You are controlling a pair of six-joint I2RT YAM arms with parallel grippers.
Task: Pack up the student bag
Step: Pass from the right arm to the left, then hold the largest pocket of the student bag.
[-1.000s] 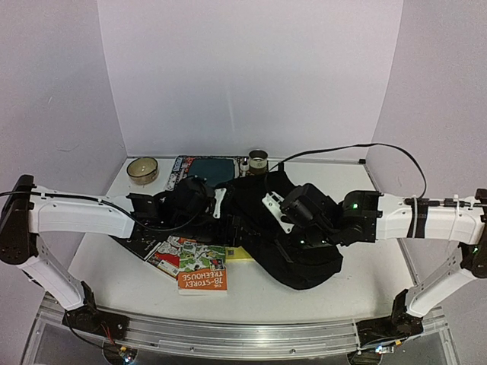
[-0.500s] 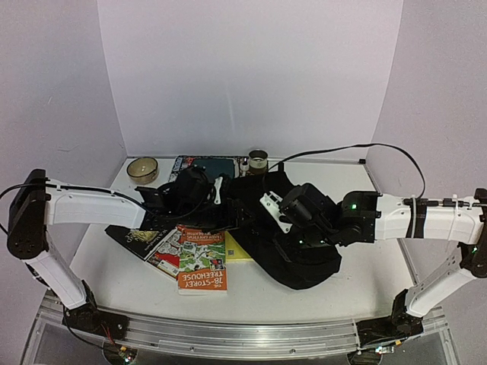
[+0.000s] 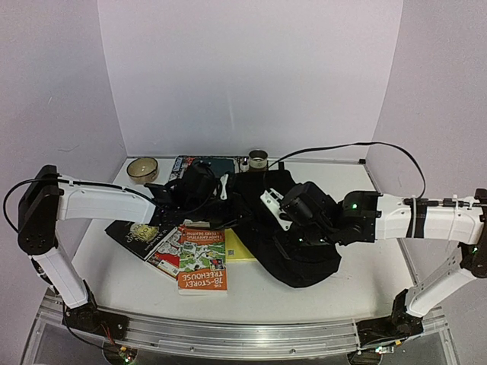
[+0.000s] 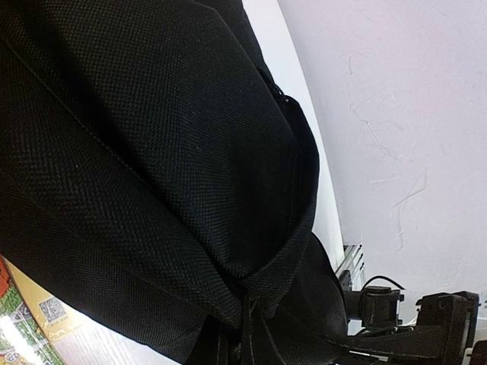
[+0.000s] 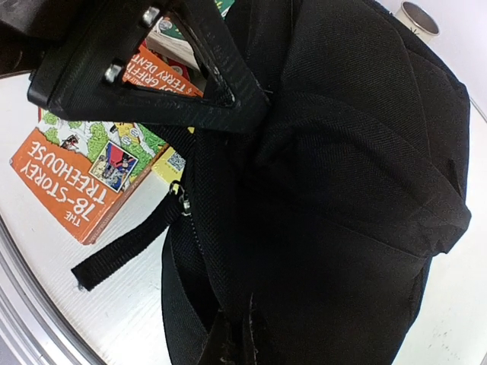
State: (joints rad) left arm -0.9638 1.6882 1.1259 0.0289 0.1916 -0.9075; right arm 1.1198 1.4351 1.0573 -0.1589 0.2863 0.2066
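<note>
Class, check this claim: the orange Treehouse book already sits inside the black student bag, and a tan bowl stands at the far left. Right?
One thing is wrong. The top external view shows the orange Treehouse book lying on the table, outside the student bag, to its left. The tan bowl does stand at the far left.

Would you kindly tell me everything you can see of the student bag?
The student bag is a large, soft black backpack of woven fabric, slumped and crumpled on the white table. A zipper and a loose strap show on the side by the books, which it partly covers. The left gripper and right gripper each pinch its fabric.
</note>
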